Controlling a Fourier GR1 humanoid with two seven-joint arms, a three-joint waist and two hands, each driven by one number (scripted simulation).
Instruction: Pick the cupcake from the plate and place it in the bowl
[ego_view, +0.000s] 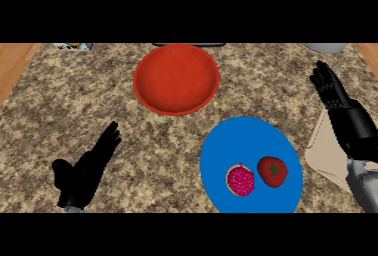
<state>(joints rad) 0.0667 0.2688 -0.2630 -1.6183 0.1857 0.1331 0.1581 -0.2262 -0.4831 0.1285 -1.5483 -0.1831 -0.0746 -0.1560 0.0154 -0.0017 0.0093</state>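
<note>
In the head view, the blue plate (221, 150) lies on the speckled counter (59, 100), toward the lower right. On it sit two things side by side: a pink-topped cupcake (241, 180) on the left and a red tomato (272, 171) just beside it on the right, the two nearly touching. The red bowl (177, 79) stands farther from the robot, above and to the left of the plate, apart from it.

The right hand (330, 90) hovers at the right edge, fingers straight and close together, pointing away from the robot and holding nothing. It is level with the bowl and well beyond the cupcake. The cupcake lies back toward the robot and to the left of those fingers, with the tomato on its near side.

The left hand (85, 172) rests at the lower left, fingers straight and relaxed, also empty. It is roughly level with the cupcake but well apart from it across bare counter.

Neither hand is clearly closer. The cupcake looks roundish, with no marked long axis.
</note>
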